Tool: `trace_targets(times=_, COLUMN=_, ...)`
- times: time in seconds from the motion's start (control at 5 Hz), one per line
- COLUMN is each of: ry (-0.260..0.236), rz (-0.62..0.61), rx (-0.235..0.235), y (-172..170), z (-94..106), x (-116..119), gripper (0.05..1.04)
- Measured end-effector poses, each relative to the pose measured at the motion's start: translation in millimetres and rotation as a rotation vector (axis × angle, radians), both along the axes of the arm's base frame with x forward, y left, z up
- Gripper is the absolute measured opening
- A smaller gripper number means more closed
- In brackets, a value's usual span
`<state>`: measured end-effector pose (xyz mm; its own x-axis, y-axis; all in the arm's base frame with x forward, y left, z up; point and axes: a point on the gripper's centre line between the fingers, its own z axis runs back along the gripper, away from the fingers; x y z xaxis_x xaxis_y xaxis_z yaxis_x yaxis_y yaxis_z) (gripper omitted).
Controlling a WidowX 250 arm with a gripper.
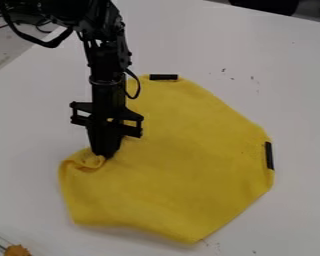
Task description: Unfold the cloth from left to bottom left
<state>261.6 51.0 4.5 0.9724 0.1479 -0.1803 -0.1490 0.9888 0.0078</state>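
The yellow cloth [183,165] lies spread on the white table, with black strips on its top edge and right edge. Its left part is curled into a small bunched fold. At that fold, the black gripper [105,156] points down from the upper left, its fingertips together and shut on a pinch of the cloth. The arm hides part of the cloth's upper left edge. Below the fold, the cloth's lower left part reaches toward the bottom left of the view.
The white table [289,80] surrounds the cloth, its far edge running across the top right. Small dark specks mark the surface at the upper right. An orange-brown object [17,250] sits in the bottom left corner, and cables hang beside the arm at the upper left.
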Motion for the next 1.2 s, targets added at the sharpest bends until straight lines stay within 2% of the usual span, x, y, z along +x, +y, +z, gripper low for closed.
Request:
trace_targets(times=0.2, ry=-0.002, rz=-0.003, rx=-0.002, y=0.7, z=0.2, x=0.4, gripper=0.081)
trace_targets(times=0.4, ry=0.0, rz=0.002, rx=0.002, y=1.2, z=0.9, x=-0.4, gripper=0.067)
trace_targets(times=0.6, ry=-0.048, rz=0.008, rx=0.013, y=4.1, z=19.5, x=0.7, gripper=0.085)
trace_targets(times=0.8, ry=-0.126, rz=0.068, rx=0.006, y=18.9, z=41.6, x=-3.7, gripper=0.14)
trace_targets(times=1.0, ry=-0.191, rz=0.154, rx=-0.048, y=33.6, z=55.6, x=-8.1, gripper=0.15)
trace_targets(times=1.2, ry=-0.219, rz=0.252, rx=-0.103, y=53.8, z=54.4, x=-19.1, gripper=0.199)
